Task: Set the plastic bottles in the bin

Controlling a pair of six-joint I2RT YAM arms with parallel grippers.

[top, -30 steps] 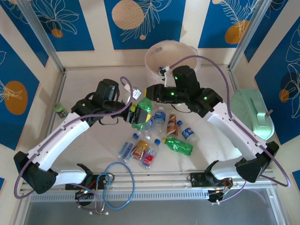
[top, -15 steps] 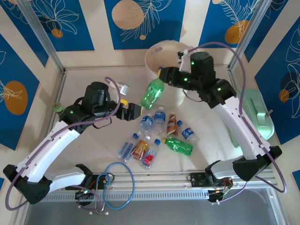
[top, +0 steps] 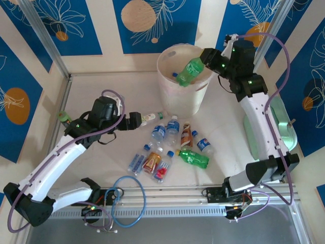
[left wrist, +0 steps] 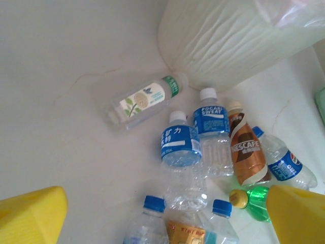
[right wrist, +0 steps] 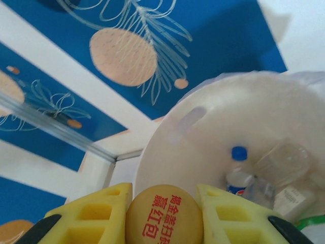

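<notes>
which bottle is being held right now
The green bottle, gripped at its cap by the right gripper above the bin; the others lie loose.

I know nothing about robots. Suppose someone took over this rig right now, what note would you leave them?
Right gripper: shut on the green bottle, held over the bin.
Left gripper: open, empty, above the bottle cluster.
Done: a few bottles lie in the bin.
Left: release the green one, then clear the cluster and the lone bottle by the left wall.
</notes>
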